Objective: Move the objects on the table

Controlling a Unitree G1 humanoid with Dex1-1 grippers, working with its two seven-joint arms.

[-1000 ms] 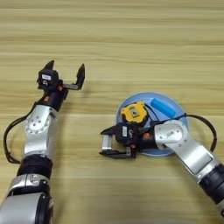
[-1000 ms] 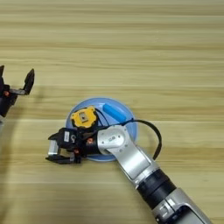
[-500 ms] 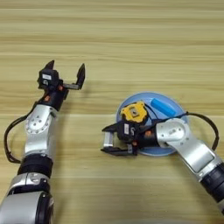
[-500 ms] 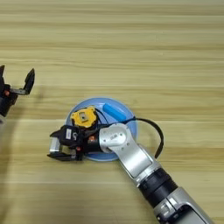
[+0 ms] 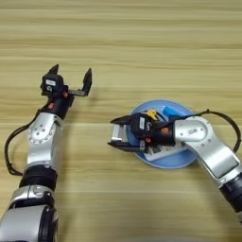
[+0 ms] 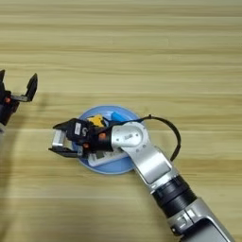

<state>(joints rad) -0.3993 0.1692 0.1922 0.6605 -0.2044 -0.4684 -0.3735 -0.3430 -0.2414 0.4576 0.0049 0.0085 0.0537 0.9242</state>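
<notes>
My right gripper (image 5: 113,133) hangs just left of the round light-blue plate (image 5: 182,161), shut on a small silver-grey metal block (image 5: 116,135) that sits between its two black fingers. A bright-blue rounded bar (image 5: 169,111) lies on the far part of the plate, partly hidden by my right wrist. My left gripper (image 5: 71,73) stands open over bare table (image 5: 142,52) at the left, holding nothing.
On the plate, a yellow-and-black tape measure (image 5: 151,114) and a white remote control (image 5: 160,151) lie under my right wrist. A black cable (image 5: 227,122) loops off the right forearm.
My right gripper, with the block in it, has shifted a little toward the far side of the table. The left arm has stayed where it was.
</notes>
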